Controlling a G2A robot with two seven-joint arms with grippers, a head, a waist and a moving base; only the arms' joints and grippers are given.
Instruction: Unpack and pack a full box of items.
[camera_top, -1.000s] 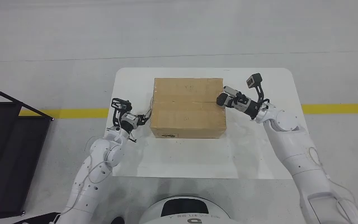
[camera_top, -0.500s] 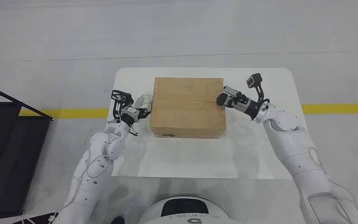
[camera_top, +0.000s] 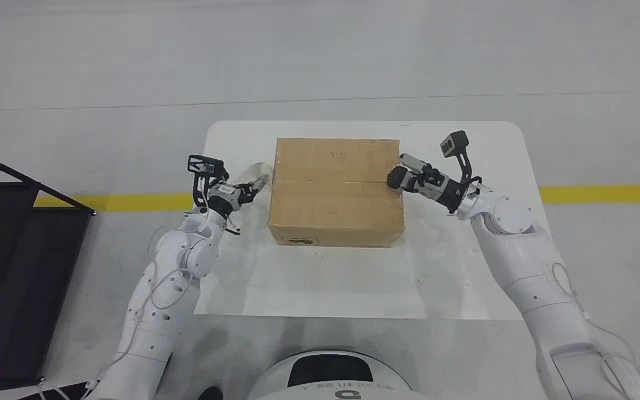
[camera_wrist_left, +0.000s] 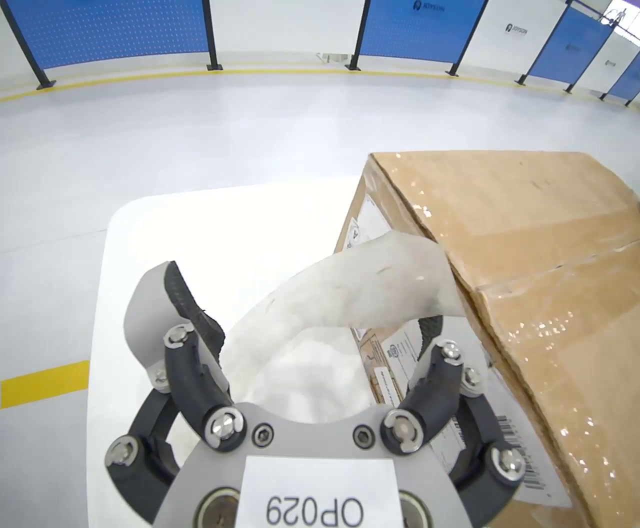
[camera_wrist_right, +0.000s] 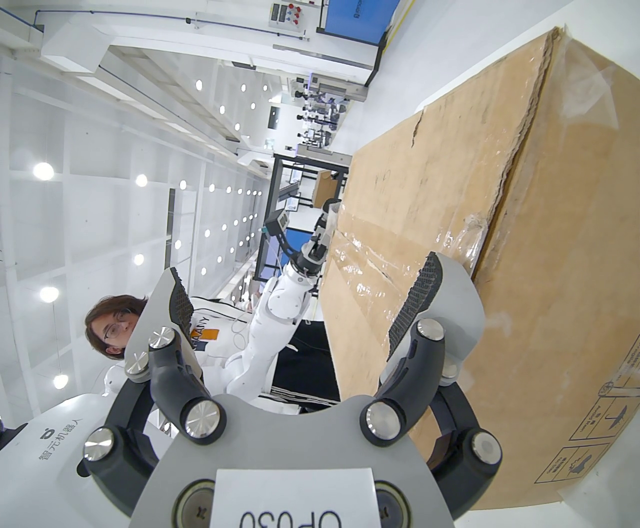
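A closed brown cardboard box (camera_top: 337, 192) sits mid-table, with clear tape along its top seam. My left gripper (camera_top: 241, 190) hovers just off the box's left end, fingers apart. A peeled strip of clear tape (camera_wrist_left: 360, 295) curls from the box's upper edge (camera_wrist_left: 450, 260) down between those fingers (camera_wrist_left: 192, 310), resting against one of them. In the top view the tape strip (camera_top: 261, 179) bridges gripper and box. My right gripper (camera_top: 397, 176) is open at the box's right end by the seam; one finger (camera_wrist_right: 417, 300) lies over the box top (camera_wrist_right: 440, 190), the other is in the air.
The white table (camera_top: 460, 280) has bare room in front of the box and at both ends. A yellow floor line (camera_top: 120, 201) runs behind the left arm. A black frame (camera_top: 30, 250) stands on the floor at far left.
My left gripper has moved a little toward the table's far edge, alongside the box's left end, and the tape strip now stretches out from the box's edge. The right arm has stayed put.
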